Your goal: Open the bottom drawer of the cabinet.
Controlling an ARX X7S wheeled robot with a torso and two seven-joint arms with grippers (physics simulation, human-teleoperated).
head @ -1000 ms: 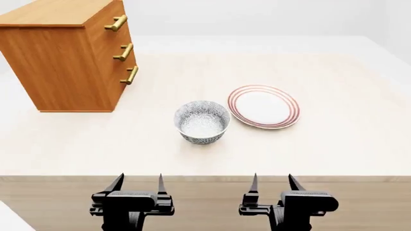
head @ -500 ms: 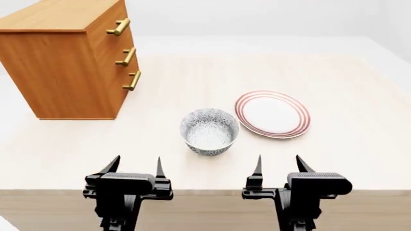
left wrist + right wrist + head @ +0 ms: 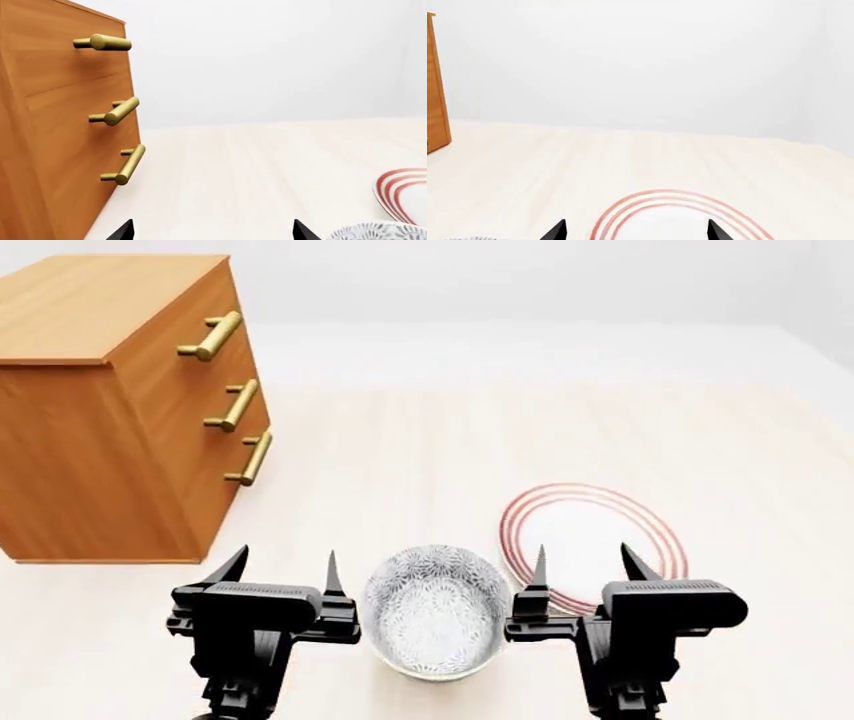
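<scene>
The cabinet (image 3: 94,410) is an orange-brown wooden chest at the table's far left, with three stacked drawers, all shut. The bottom drawer (image 3: 238,488) carries the lowest brass bar handle (image 3: 250,459); the handle also shows in the left wrist view (image 3: 127,165). My left gripper (image 3: 284,572) is open and empty, near the table's front, well short of the cabinet and to its right. My right gripper (image 3: 582,565) is open and empty above the near part of the plate. In the wrist views only the fingertips (image 3: 123,231) (image 3: 557,231) show.
A patterned grey bowl (image 3: 437,610) sits between my two grippers. A white plate with red rings (image 3: 587,530) lies to its right, also in the right wrist view (image 3: 660,215). The pale wooden table (image 3: 441,440) stretches beyond.
The view has moved forward over the table. Both grippers now hang over the tabletop beside the bowl, closer to the cabinet. Both stay open.
</scene>
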